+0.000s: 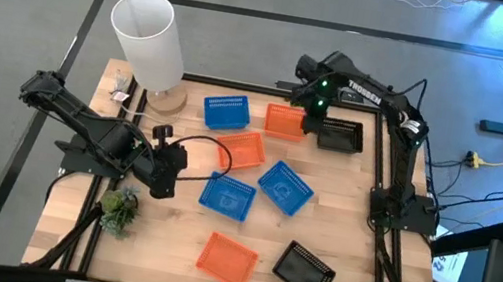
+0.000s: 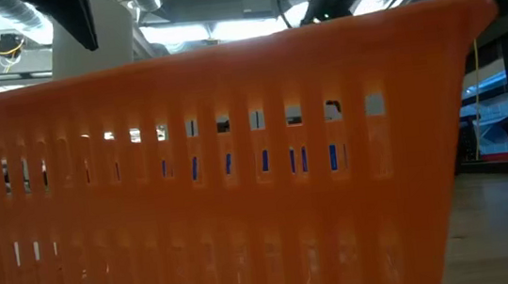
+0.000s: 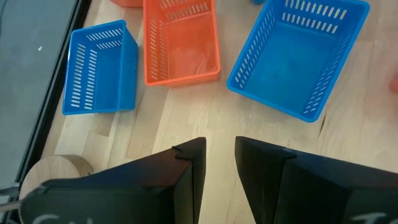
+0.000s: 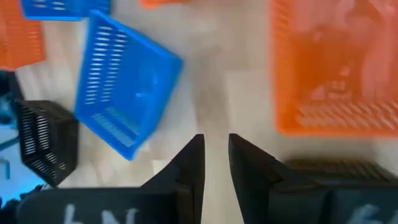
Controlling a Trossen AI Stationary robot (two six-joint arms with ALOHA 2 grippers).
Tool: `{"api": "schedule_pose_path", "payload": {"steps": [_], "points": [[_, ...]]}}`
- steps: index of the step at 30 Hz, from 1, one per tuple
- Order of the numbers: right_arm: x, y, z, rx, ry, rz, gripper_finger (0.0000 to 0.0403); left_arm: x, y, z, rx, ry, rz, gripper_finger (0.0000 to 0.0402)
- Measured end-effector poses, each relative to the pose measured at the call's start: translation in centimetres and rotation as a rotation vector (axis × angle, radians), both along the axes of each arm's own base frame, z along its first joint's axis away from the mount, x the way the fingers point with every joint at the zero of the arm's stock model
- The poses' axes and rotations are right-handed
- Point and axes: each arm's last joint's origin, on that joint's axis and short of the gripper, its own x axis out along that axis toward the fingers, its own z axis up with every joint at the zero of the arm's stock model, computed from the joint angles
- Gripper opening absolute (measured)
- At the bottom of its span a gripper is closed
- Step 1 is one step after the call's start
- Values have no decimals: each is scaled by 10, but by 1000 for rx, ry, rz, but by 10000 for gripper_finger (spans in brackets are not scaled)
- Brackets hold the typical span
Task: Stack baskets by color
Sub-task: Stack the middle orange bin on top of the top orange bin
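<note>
On my overhead feed the left gripper (image 1: 169, 171) hangs near the table's (image 1: 353, 268) left edge, about midway along it, its jaws a narrow gap apart and holding nothing. Just right of it lies a blue basket (image 1: 227, 196), with a second blue basket (image 1: 285, 187) touching its right side. Toward the far edge sit a third blue basket (image 1: 227, 112), then an orange basket (image 1: 242, 150) nearer the middle, then another orange basket (image 1: 285, 121). By the near edge I see a third orange basket (image 1: 227, 260) and a black basket (image 1: 303, 272). The right gripper (image 1: 312, 120) hovers by the far edge between that far orange basket and another black basket (image 1: 340, 136); its fingers stand slightly parted, gripping nothing.
</note>
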Motion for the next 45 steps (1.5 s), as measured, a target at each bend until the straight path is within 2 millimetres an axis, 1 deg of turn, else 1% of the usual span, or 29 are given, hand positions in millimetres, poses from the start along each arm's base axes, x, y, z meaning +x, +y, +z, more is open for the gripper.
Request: {"api": "schedule_pose_path", "payload": {"steps": [5, 10, 12, 14, 16, 18, 20, 23, 25, 29, 31, 33, 37, 40, 45], "points": [[27, 34, 0, -26, -52, 110, 71, 1, 0, 1, -2, -10, -3, 78], [51, 65, -1, -59, -110, 165, 71, 1, 0, 1, -3, -10, -3, 78], [60, 75, 0, -84, -161, 192, 71, 1, 0, 1, -3, -10, -3, 78], [72, 82, 1, -118, -224, 180, 71, 1, 0, 0, -3, -10, -3, 78], [82, 87, 2, -191, -260, 147, 71, 1, 0, 0, -4, -11, -1, 78], [88, 93, 1, -281, -260, 141, 71, 1, 0, 0, -5, -11, 0, 78], [90, 101, -3, -332, -251, 183, 71, 1, 0, 0, -6, -10, 0, 78], [90, 113, -15, -339, -239, 298, 71, 1, 0, 0, -6, -10, 0, 78], [91, 120, -21, -360, -239, 323, 71, 1, 0, 0, -6, -10, 0, 78], [101, 132, -28, -431, -301, 343, 71, -1, -1, -1, 6, 10, -10, 78], [102, 137, -32, -437, -313, 356, 71, -3, -3, -9, 29, 34, -37, 78], [102, 142, -36, -432, -311, 367, 71, -5, -8, -21, 47, 40, -60, 78], [103, 149, -38, -478, -288, 354, 71, -14, -21, -41, 4, -51, -125, 78], [103, 153, -39, -506, -276, 365, 71, -23, -24, -54, 19, -87, -157, 78], [104, 156, -39, -505, -278, 369, 71, -45, -18, -49, -5, -211, -132, 78]]}}
